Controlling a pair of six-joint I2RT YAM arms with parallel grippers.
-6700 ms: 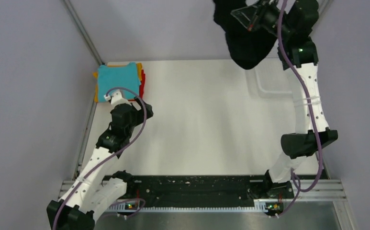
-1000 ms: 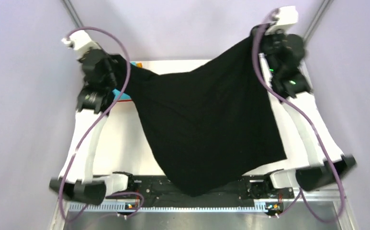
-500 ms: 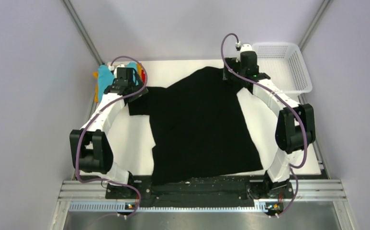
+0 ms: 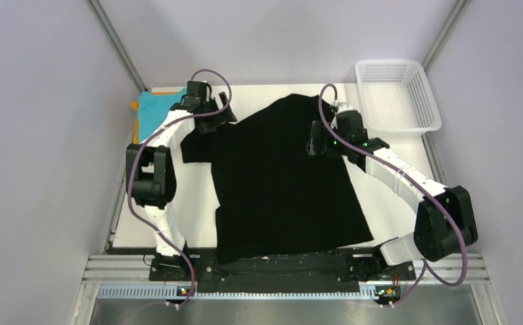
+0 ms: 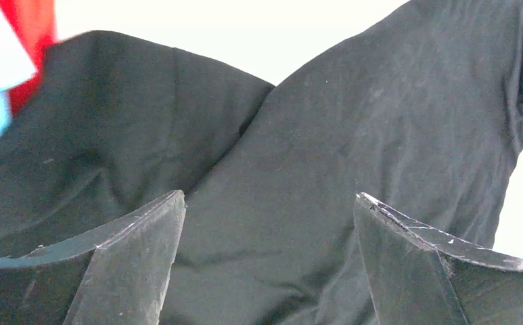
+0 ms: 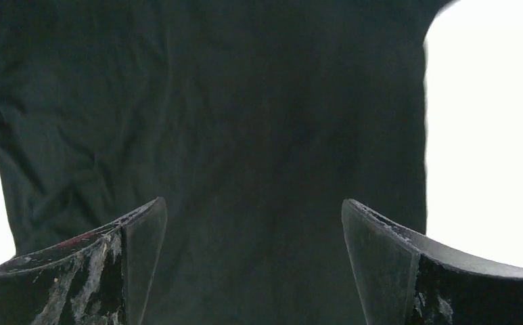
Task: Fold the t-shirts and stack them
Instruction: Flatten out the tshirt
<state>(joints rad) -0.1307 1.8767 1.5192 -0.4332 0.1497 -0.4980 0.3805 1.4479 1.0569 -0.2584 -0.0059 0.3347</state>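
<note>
Black cloth lies spread on the white table point(image 4: 194, 210). It is the big black shirt point(image 4: 279, 183), in the middle, with its neck end far from the arm bases. One short sleeve point(image 4: 194, 145) sticks out to the left, just beside the pile of folded shirts point(image 4: 151, 112) in the far left corner. The left claw point(image 5: 268, 196) hangs over that sleeve side, its two fingers spread wide and holding nothing. The right claw point(image 6: 252, 200) hangs over the top part of the shirt, spread wide too, with nothing in it. A white basket point(image 4: 397, 95) sits in the far right corner, apart from the shirt.

I think the shirt is ready to fold. To do it well, each claw should come down on an edge and pinch both layers of cloth. Small bumps show in the cloth, so a gentle pull may smooth them first. The sleeve should be lifted away from the pile, so the neat shirts do not get dragged.
</note>
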